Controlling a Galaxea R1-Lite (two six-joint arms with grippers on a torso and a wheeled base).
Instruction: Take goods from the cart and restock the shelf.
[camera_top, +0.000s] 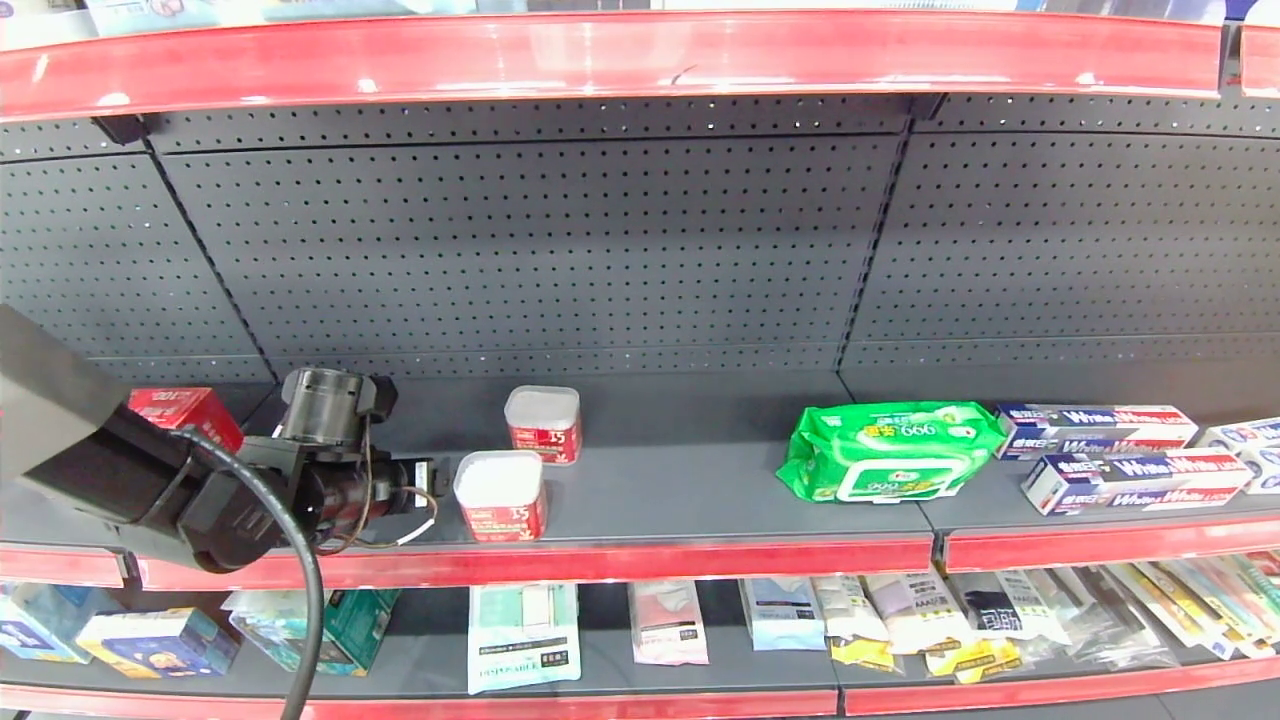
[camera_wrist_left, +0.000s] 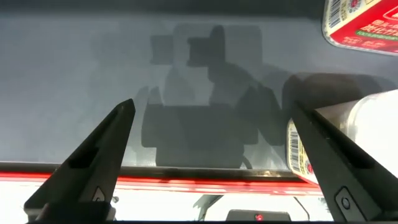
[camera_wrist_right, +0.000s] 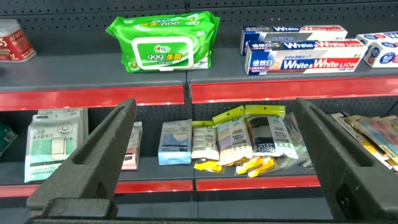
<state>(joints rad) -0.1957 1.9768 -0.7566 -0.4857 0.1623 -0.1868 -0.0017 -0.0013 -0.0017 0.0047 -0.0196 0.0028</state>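
**Two tubs shelved, plenty of room left**

The shelf (camera_top: 680, 470) carries some stock, but a broad stretch of its grey deck between the goods lies bare. Restocking looks under way and well short of finished, with more goods to fetch from the cart.

Both grippers are empty. The left gripper (camera_wrist_left: 211, 106) sits low over the shelf's front edge with its jaws spread wide and nothing between them. One finger stands just beside the front tub (camera_top: 500, 497); whether it touches cannot be told. The right gripper (camera_wrist_right: 214, 102) faces the shelf from farther back, its jaws also wide apart and gripping nothing.

Counted from large to small:

- One green pack of wet wipes (camera_top: 890, 450) stands on its long edge, right of the middle.
- Two toothpaste boxes (camera_top: 1135, 478) lie side by side just beyond it, with more cut off at the far right edge.
- Two red tubs with white lids stand upright left of centre, the rear tub (camera_top: 543, 424) close behind the front one.
- One small red box (camera_top: 185, 412) sits at the far left, behind the left arm.
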